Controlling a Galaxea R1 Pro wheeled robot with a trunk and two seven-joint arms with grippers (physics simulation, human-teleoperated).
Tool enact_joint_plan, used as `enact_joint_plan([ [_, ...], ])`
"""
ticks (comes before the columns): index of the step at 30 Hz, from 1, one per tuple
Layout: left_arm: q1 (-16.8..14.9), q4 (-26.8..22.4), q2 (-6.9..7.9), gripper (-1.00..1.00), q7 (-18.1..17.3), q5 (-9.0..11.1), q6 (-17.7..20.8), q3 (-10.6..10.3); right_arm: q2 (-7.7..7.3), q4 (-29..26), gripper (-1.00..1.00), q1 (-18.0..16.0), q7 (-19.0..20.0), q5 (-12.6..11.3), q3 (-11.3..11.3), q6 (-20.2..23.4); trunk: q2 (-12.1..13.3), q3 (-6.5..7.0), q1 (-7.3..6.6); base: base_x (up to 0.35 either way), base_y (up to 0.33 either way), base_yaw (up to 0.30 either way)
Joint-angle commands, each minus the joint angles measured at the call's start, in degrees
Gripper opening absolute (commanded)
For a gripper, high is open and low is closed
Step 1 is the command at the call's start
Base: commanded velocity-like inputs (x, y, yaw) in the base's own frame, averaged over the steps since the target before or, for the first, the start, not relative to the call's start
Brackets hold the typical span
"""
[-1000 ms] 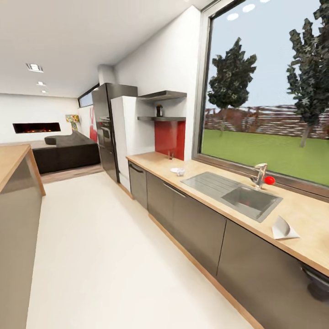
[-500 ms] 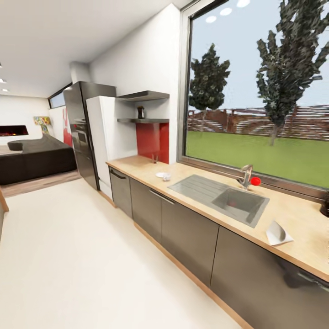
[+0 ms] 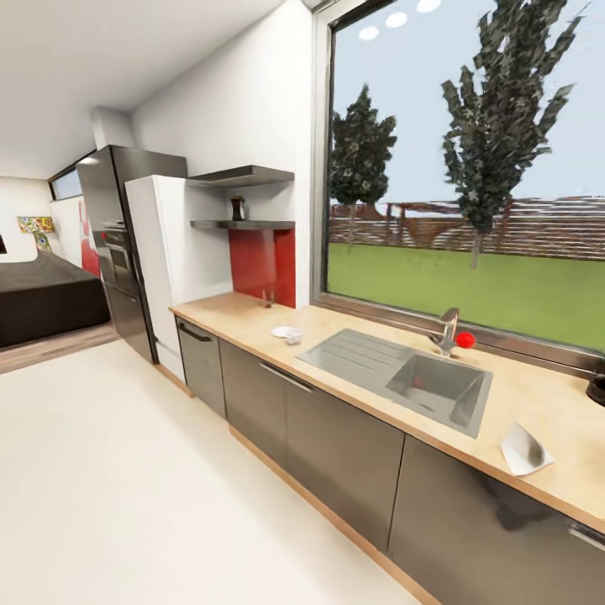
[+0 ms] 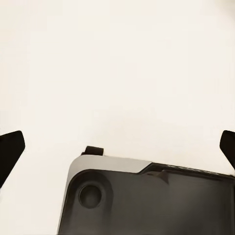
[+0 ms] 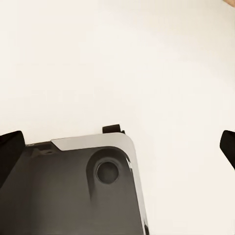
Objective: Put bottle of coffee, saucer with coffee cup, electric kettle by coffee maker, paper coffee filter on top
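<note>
- Both grippers, left [image 4: 117,147] and right [image 5: 117,144], hang spread apart over pale floor [image 3: 126,487].
- Bottle [image 3: 238,207] stands on the shelf [image 3: 244,224].
- Saucer [image 3: 284,332] and cup [image 3: 294,336] sit on the countertop [image 3: 538,403] beside the sink [image 3: 441,386].

Kitchen countertop [image 3: 538,403]: saucer [image 3: 283,331], coffee cup [image 3: 294,336], paper coffee filter [image 3: 524,449].

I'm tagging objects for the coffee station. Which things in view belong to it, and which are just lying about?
Belonging:
kitchen countertop
bottle of coffee on the shelf
saucer with coffee cup
paper coffee filter

Lying about:
sink
tap
red object
</note>
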Motion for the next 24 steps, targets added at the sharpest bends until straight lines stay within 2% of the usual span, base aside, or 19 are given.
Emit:
enact_joint_plan([
  [1,0.0,0.0,-0.02,1.0,0.1,0.2,-0.2,0.0,0.0,0.0,1.0,0.0,-0.1,-0.5,0.3,-0.2,-0.1,-0.09,0.05,0.321,0.148,-0.005],
  [14,0.0,0.2,0.01,1.0,0.1,0.2,-0.2,0.0,-0.01,0.0,1.0,0.0,-0.1,-0.5,0.3,-0.1,-0.1,-0.09,0.05,0.321,0.147,-0.013],
  [24,0.0,0.2,0.07,1.0,0.1,0.2,-0.2,0.0,-0.02,0.0,1.0,0.0,-0.1,-0.5,0.3,0.0,-0.1,-0.09,0.05,0.321,0.151,-0.275],
])
